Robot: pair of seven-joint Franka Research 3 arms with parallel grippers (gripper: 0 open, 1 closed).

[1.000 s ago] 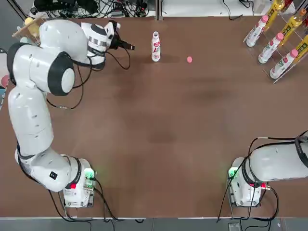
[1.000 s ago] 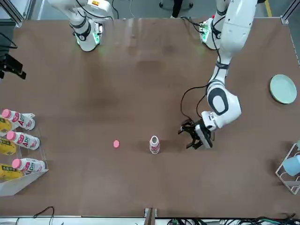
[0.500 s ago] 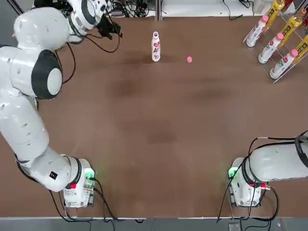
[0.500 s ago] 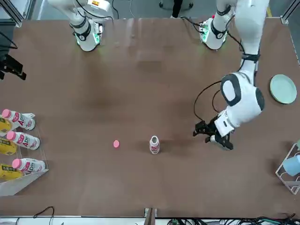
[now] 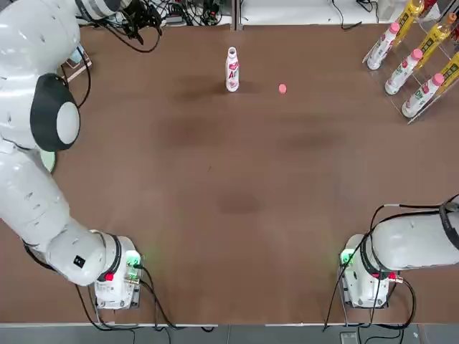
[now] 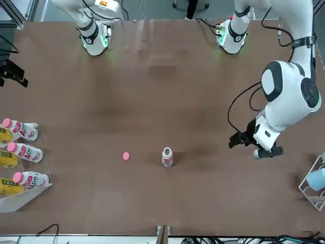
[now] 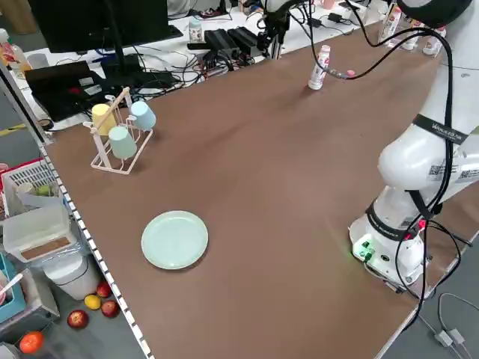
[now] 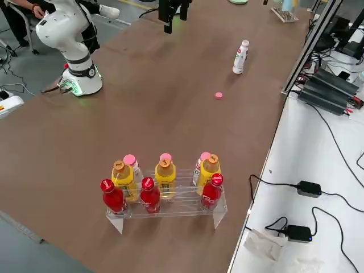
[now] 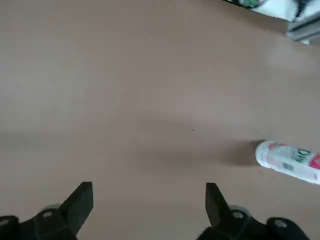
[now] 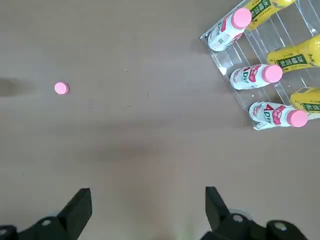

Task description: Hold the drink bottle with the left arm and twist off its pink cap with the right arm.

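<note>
One brown table (image 5: 215,215) spans two arms, each with one tool: the left tool (image 9: 149,200) hovers left of the drink bottle, the right tool (image 10: 149,200) over the table's right side; both are apart and empty. One rack (image 8: 187,200) holds nine bottles. One pale green plate (image 7: 174,240) lies flat. One drink bottle (image 5: 232,70) stands uncapped; one pink cap (image 5: 282,88) lies near it.

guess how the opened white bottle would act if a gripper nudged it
Likely to tip: the bottle stands upright on a narrow base. Once down, its round sides would probably let it roll. The smooth plastic looks fairly stiff, perhaps a bit slippery.
</note>
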